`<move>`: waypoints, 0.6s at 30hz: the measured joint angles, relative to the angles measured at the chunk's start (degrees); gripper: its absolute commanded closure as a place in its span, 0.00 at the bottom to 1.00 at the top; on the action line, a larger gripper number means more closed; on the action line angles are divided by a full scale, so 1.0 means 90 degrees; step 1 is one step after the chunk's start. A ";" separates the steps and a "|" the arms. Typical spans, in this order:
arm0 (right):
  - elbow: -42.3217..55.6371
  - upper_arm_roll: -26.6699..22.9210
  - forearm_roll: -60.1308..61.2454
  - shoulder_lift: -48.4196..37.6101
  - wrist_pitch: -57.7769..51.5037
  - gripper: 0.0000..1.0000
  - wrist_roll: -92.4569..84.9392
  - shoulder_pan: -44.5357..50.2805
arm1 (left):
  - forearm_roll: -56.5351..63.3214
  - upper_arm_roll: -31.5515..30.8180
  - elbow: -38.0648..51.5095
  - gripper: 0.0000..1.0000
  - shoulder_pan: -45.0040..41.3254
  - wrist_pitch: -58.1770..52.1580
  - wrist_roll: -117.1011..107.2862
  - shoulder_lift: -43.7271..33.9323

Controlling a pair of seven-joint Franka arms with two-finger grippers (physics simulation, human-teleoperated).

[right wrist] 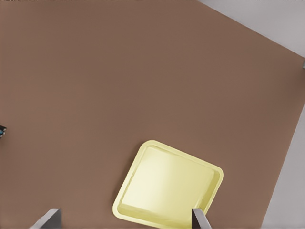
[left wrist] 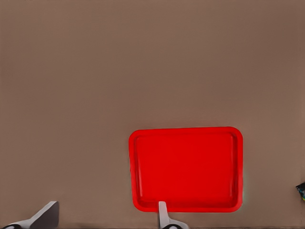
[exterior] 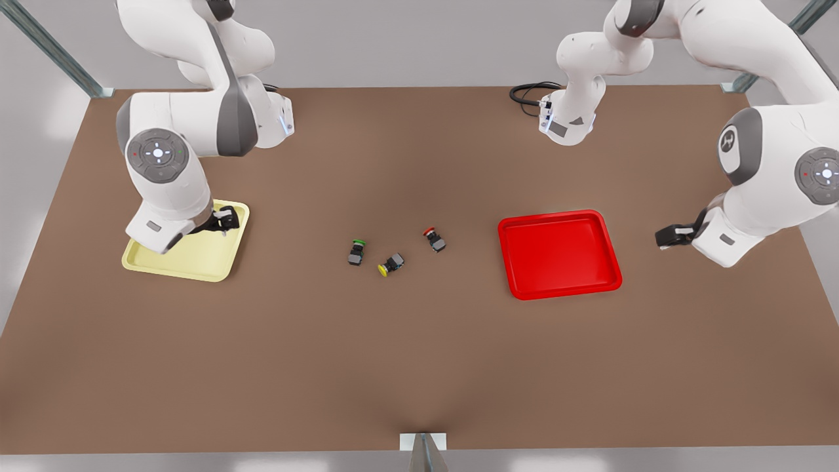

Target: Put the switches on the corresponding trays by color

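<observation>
Three tiny switches lie mid-table in the front view. The yellow-capped switch (exterior: 390,265) lies on its side, and the red-capped switch (exterior: 434,240) is a little to the front view's right of it. The pale yellow tray (exterior: 203,260) (right wrist: 167,186) sits at the front view's left, with my right gripper (exterior: 226,218) (right wrist: 124,222) open and empty above its far corner. The red tray (exterior: 558,252) (left wrist: 186,169) sits at the front view's right. My left gripper (exterior: 668,236) (left wrist: 105,222) hovers open and empty beyond the red tray's outer side.
A green-capped switch (exterior: 356,252) lies just to the front view's left of the yellow one. A black cable (exterior: 529,95) loops at the table's back. Metal frame posts stand at the back corners and at the front middle (exterior: 423,452). Bare brown table surrounds the switches.
</observation>
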 measured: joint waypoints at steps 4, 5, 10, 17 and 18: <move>-0.0010 0.0000 0.0005 0.0144 0.0141 0.00 -0.0008 0.0008 | -0.0092 -0.0079 0.0049 0.00 -0.1170 -0.0374 -0.0953 0.0148; -0.0010 0.0018 0.0033 0.0381 0.0272 0.00 -0.0063 0.0050 | -0.0109 -0.0080 0.0068 0.00 -0.1388 -0.0380 -0.1342 0.0261; -0.0110 0.1147 0.0382 0.1359 0.1218 0.00 -0.0756 0.0693 | -0.0169 -0.0075 0.0068 0.00 -0.2280 -0.0280 -0.3039 0.0629; -0.0322 0.1259 0.0556 0.2350 0.3775 0.00 -0.5935 0.0907 | -0.0459 -0.0067 -0.1782 0.00 -0.2362 0.1629 -0.3466 0.0293; -0.0322 0.1312 0.0557 0.2416 0.3826 0.00 -0.5937 0.0983 | -0.0479 -0.0067 -0.1939 0.00 -0.2349 0.1719 -0.3436 0.0303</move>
